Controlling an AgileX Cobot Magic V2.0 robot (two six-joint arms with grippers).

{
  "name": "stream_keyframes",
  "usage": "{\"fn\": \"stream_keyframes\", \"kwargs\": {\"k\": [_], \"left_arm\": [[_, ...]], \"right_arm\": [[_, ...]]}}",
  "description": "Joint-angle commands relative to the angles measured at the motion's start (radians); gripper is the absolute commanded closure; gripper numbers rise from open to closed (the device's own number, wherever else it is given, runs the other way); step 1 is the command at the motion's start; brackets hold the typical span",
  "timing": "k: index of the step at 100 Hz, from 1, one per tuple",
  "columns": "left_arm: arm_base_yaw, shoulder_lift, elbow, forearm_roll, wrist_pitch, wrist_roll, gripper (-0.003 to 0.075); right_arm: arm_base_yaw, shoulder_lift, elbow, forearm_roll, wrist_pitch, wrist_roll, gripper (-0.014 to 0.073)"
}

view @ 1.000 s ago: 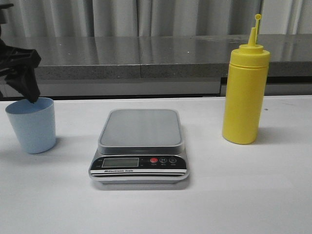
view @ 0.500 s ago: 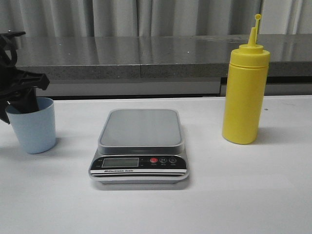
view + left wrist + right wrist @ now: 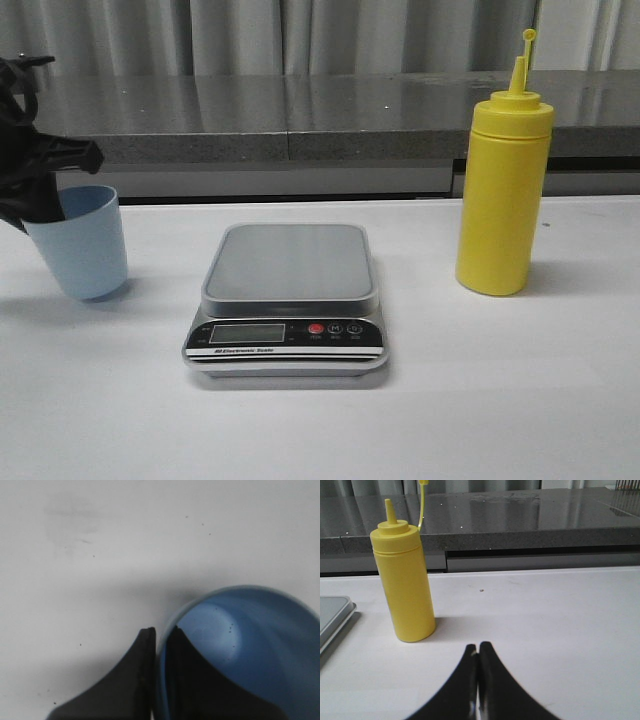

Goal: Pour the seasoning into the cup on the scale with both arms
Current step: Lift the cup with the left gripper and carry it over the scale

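Left tool (image 3: 159,645) astride cup (image 3: 250,645) rim.

Left gripper (image 3: 159,680): matte black, curved tapering fingers. Right gripper (image 3: 478,680): same.

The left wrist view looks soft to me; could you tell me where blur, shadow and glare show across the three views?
Left wrist view: the cup is blurred along its rim, and a broad soft shadow lies on the table beside it. Front view: sharp, with pale reflections on the grey counter and a faint shadow under the scale. Right wrist view: the seasoning is crisp, with a soft shadow at its base.
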Motion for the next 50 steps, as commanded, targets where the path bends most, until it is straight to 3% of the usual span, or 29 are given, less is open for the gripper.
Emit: {"fn": "stream_keyframes", "kwargs": {"k": [1,25,50], "left_arm": [[-0.014,-0.065,-0.072,-0.015,-0.002,0.0,0.0741],[-0.12,-0.107,-0.211,-0.015,0.035,0.001,0.0741],[-0.282,-0.103,-0.271,-0.015,0.045,0.105,0.0741]], "right_arm": [[-0.005,-0.018,-0.017,-0.013,-0.074,-0.006,0.0661],[-0.005,-0.018,-0.017,-0.013,-0.074,-0.006,0.0661],[-0.005,-0.018,-0.017,-0.013,-0.074,-0.006,0.0661]]}}
